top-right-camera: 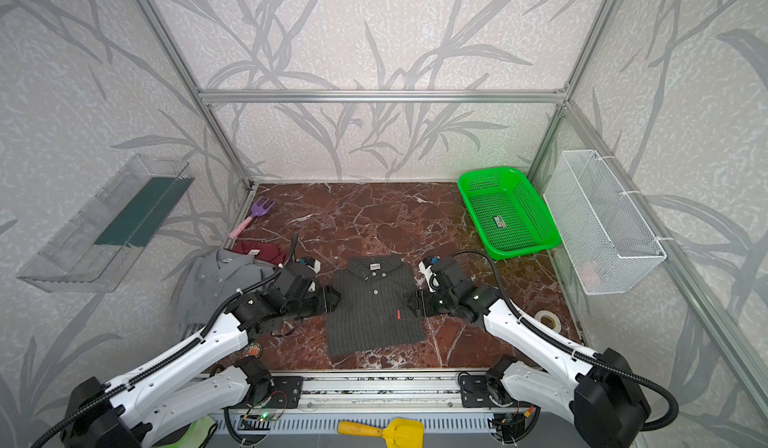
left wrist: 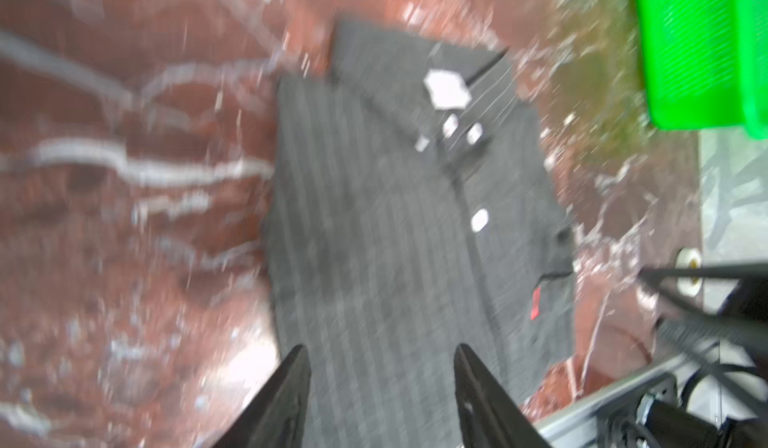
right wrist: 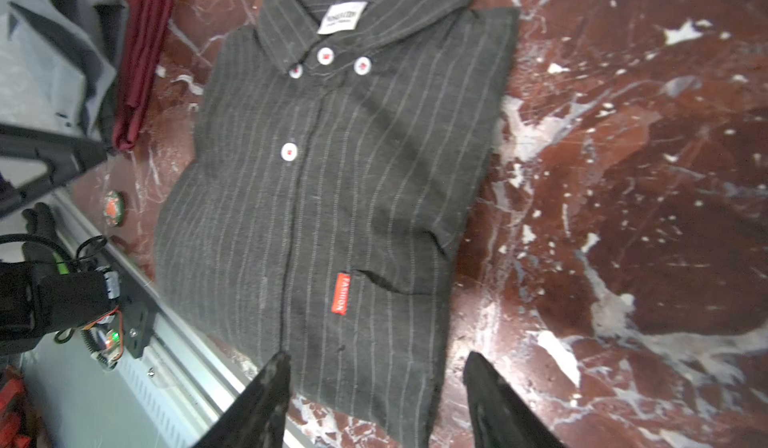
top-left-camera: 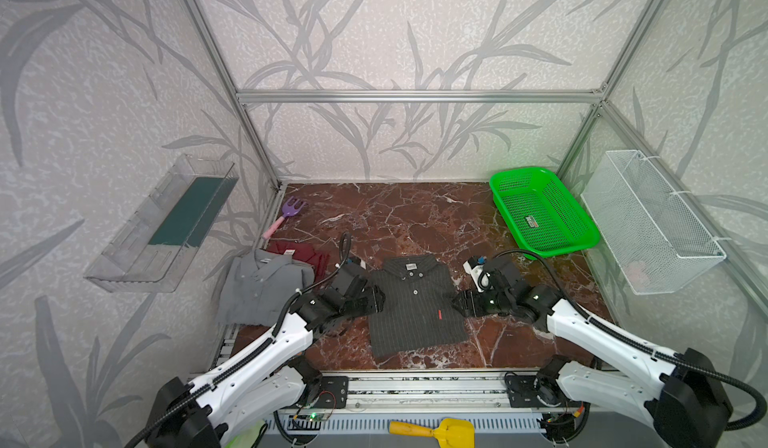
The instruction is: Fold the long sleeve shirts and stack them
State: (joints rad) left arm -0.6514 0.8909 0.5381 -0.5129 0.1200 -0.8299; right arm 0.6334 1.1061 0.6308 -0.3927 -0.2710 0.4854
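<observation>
The dark charcoal pinstriped shirt (top-left-camera: 415, 304) (top-right-camera: 374, 304) lies buttoned side up in the middle of the table, sleeves tucked in, collar towards the back. My left gripper (top-left-camera: 380, 300) (left wrist: 381, 348) hovers at its left edge, open, with only striped cloth (left wrist: 395, 217) seen between the fingers. My right gripper (top-left-camera: 457, 302) (right wrist: 377, 355) is at the middle of the shirt's right edge, open, holding nothing. A mid-grey collared shirt (top-left-camera: 262, 288) (right wrist: 50, 50) lies at the left, partly over a dark red shirt (top-left-camera: 303, 252) (right wrist: 145, 50).
A green basket (top-left-camera: 544, 213) stands at the back right, and a white mesh basket (top-left-camera: 652, 221) hangs on the right wall. A purple toy fork (top-left-camera: 289, 213) lies back left. A tape roll (top-right-camera: 547, 321) sits near the right arm. A yellow scoop (top-left-camera: 436, 429) lies below the front rail.
</observation>
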